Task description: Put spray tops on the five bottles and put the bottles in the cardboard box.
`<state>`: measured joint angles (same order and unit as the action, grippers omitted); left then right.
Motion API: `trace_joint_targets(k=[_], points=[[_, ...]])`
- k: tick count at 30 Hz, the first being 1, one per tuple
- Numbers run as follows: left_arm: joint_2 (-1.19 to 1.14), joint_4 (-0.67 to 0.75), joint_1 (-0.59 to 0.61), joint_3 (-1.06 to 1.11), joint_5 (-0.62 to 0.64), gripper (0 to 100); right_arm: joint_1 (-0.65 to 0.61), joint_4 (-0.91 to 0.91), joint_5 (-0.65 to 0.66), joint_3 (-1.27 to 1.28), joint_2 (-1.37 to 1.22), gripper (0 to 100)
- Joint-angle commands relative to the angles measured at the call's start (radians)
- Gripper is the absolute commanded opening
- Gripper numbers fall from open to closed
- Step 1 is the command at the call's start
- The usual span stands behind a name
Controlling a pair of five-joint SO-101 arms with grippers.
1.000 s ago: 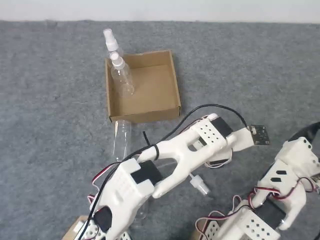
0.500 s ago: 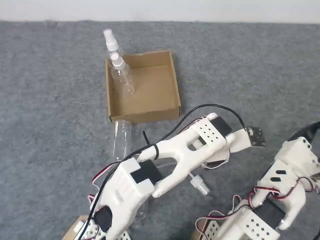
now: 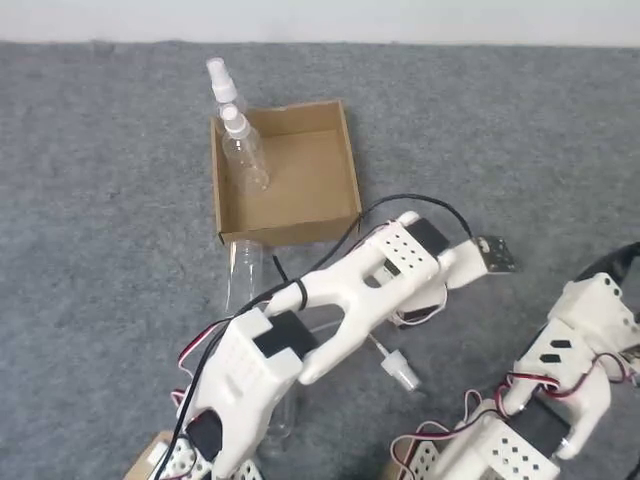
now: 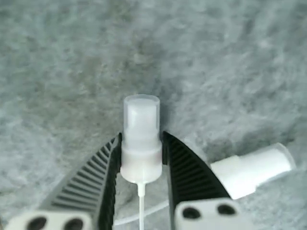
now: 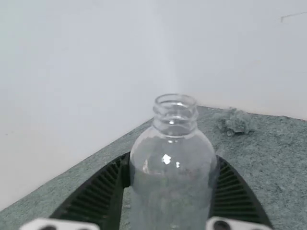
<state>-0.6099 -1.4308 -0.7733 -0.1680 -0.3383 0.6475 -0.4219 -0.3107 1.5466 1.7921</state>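
My left gripper [image 4: 141, 140] is shut on a white spray top [image 4: 141, 143] with a clear cap, its thin tube hanging down between the fingers above the grey carpet. A second spray top [image 4: 252, 166] lies beside it on the carpet, also seen in the high view as the loose spray top [image 3: 400, 372]. My right gripper [image 5: 172, 162] is shut on a clear bottle [image 5: 173, 139], upright with a bare threaded neck. The cardboard box [image 3: 340, 160] sits beyond the left arm [image 3: 390, 275] and holds two topped bottles at its left side.
One of the topped bottles [image 3: 222, 85] stands in the box's far left corner. An uncapped clear bottle [image 3: 243, 275] lies on the carpet in front of the box, partly under the left arm. The right arm [image 3: 565, 370] is at the lower right. Open carpet lies right of the box.
The left arm's wrist has shifted a little to the left and toward the box. The right arm has not moved.
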Motion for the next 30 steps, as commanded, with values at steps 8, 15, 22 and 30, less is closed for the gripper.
trace_joint_targets(k=[8, 15, 22, 30], points=[[0.084, 0.084, 0.018, -0.039, 0.146, 1, -0.054, 0.015, -0.003, -0.063, 0.021, 18.0], [0.086, 0.077, 0.020, -0.039, 0.167, 1, -0.110, -0.012, -0.003, -0.064, 0.021, 18.0], [0.129, 0.077, 0.043, -0.038, 0.172, 1, -0.154, -0.019, -0.003, -0.061, 0.021, 18.0], [0.298, 0.135, 0.121, 0.076, 0.172, 1, -0.189, -0.010, -0.002, -0.043, 0.021, 18.0]])
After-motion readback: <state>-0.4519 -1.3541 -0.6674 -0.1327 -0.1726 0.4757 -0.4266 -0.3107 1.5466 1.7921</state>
